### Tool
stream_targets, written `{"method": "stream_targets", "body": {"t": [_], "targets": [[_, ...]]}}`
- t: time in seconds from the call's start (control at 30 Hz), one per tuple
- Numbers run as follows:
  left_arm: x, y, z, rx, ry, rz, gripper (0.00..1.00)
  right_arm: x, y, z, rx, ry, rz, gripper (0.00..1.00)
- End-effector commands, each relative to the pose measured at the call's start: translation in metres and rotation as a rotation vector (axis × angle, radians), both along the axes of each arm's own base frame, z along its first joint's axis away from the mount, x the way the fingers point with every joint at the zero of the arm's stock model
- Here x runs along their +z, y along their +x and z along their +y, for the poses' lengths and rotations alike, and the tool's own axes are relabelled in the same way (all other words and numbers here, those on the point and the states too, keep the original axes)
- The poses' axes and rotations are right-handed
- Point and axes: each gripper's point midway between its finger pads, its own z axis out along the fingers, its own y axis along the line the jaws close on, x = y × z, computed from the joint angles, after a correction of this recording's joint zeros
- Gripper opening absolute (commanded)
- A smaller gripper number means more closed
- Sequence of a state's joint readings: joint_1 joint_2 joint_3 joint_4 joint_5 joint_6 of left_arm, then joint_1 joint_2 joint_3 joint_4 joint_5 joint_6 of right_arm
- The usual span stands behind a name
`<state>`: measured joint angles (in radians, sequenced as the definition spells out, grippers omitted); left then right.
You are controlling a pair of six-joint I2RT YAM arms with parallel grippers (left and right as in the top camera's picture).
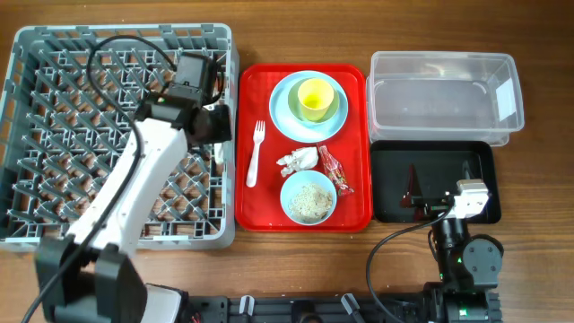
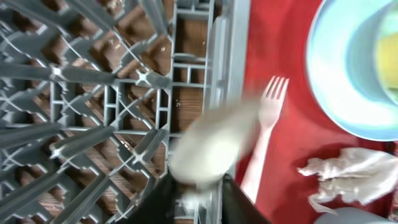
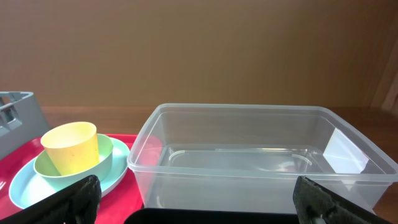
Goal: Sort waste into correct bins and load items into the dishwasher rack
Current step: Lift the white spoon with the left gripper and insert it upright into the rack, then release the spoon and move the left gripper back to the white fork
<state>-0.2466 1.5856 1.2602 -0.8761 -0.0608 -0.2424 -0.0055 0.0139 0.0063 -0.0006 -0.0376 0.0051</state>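
White plastic spoon: the overhead view does not show it clearly. It does show the left gripper (image 1: 217,152) over the large grey pegged plastic dishwasher rack (image 1: 54,126), at the wall beside the red plastic serving tray (image 1: 247,211). The left arm slants across the rack and is much the nearer arm. The right gripper (image 1: 441,184) sits beyond the red tray's far side, over the shallow black rectangular tray (image 1: 484,152).

In the left wrist view, the spoon (image 2: 211,146) is blurred, its handle clamped in the left gripper (image 2: 199,196). Its long axis runs roughly along that rack (image 2: 93,124) wall, directly above it. The drop probably needs a shift away from the red tray (image 2: 292,56), over the pegs. The white plastic fork (image 2: 264,137) lies on the tray.

In the right wrist view, the right gripper (image 3: 199,210) is spread wide and empty, facing the clear rectangular plastic tub (image 3: 249,162).
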Motion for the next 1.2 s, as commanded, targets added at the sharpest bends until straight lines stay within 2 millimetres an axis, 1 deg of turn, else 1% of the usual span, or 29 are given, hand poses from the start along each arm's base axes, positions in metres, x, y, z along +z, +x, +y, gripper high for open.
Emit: {"method": "stream_targets", "body": {"t": [0.0,0.07,0.1,0.13,0.2,0.33,0.4,0.43,0.47,0.5,0.53,0.6,0.7,0.77,0.83,0.9,1.0,1.07,1.1,1.13,1.17], "targets": [[0.014,-0.005,-0.001,-0.009,-0.016,-0.025,0.18,0.000,0.000,0.003,0.013,-0.004,0.000,1.00],[0.012,-0.008,-0.001,-0.009,-0.012,-0.011,0.09,0.000,0.000,0.003,0.013,-0.004,0.000,1.00],[0.011,-0.009,0.000,-0.009,-0.011,-0.005,0.07,0.000,0.000,0.003,0.013,-0.004,0.000,1.00],[0.008,-0.009,-0.001,-0.011,-0.009,0.003,0.06,0.000,0.000,0.003,0.013,-0.004,0.000,1.00],[0.004,-0.009,-0.002,-0.011,-0.006,0.015,0.06,0.000,0.000,0.003,0.013,-0.004,0.000,1.00],[0.003,-0.007,-0.001,-0.010,-0.003,0.013,0.11,0.000,0.000,0.003,0.013,-0.004,0.000,1.00],[0.005,-0.002,0.006,0.010,0.033,-0.013,0.13,0.000,0.000,0.003,0.013,-0.004,0.000,1.00],[0.007,0.002,0.009,0.024,0.046,-0.030,0.16,0.000,0.000,0.003,0.013,-0.004,0.000,1.00],[0.009,0.008,0.011,0.056,0.049,-0.059,0.22,0.000,0.000,0.003,0.013,-0.004,0.000,1.00],[0.011,0.012,0.011,0.071,0.042,-0.075,0.34,0.000,0.000,0.003,0.013,-0.004,0.000,1.00],[0.012,0.018,0.012,0.098,0.027,-0.094,0.37,0.000,0.000,0.003,0.013,-0.004,0.000,1.00],[0.009,0.023,0.010,0.111,0.019,-0.103,0.37,0.000,0.000,0.003,0.013,-0.004,0.000,1.00],[-0.002,0.029,0.010,0.113,0.028,-0.090,0.34,0.000,0.000,0.003,0.013,-0.004,0.000,1.00],[-0.017,0.035,0.019,0.135,0.087,-0.075,0.33,0.000,0.000,0.003,0.013,-0.004,0.000,1.00],[-0.029,0.041,0.028,0.192,0.116,-0.073,0.35,0.000,0.000,0.003,0.013,-0.004,0.000,1.00],[-0.032,0.046,0.031,0.202,0.114,-0.078,0.36,0.000,0.000,0.003,0.013,-0.004,0.000,1.00],[-0.032,0.047,0.033,0.206,0.113,-0.080,0.37,0.000,0.000,0.003,0.013,-0.003,0.000,1.00],[-0.034,0.045,0.032,0.205,0.113,-0.070,0.35,0.000,0.000,0.003,0.014,-0.004,0.000,1.00],[-0.035,0.044,0.032,0.204,0.113,-0.066,0.31,0.000,0.000,0.003,0.013,-0.004,0.000,1.00],[-0.035,0.044,0.032,0.203,0.111,-0.064,0.19,0.000,0.000,0.003,0.013,-0.004,0.000,1.00],[-0.035,0.044,0.032,0.203,0.110,-0.066,0.12,0.000,0.000,0.003,0.013,-0.004,0.000,1.00]]}}
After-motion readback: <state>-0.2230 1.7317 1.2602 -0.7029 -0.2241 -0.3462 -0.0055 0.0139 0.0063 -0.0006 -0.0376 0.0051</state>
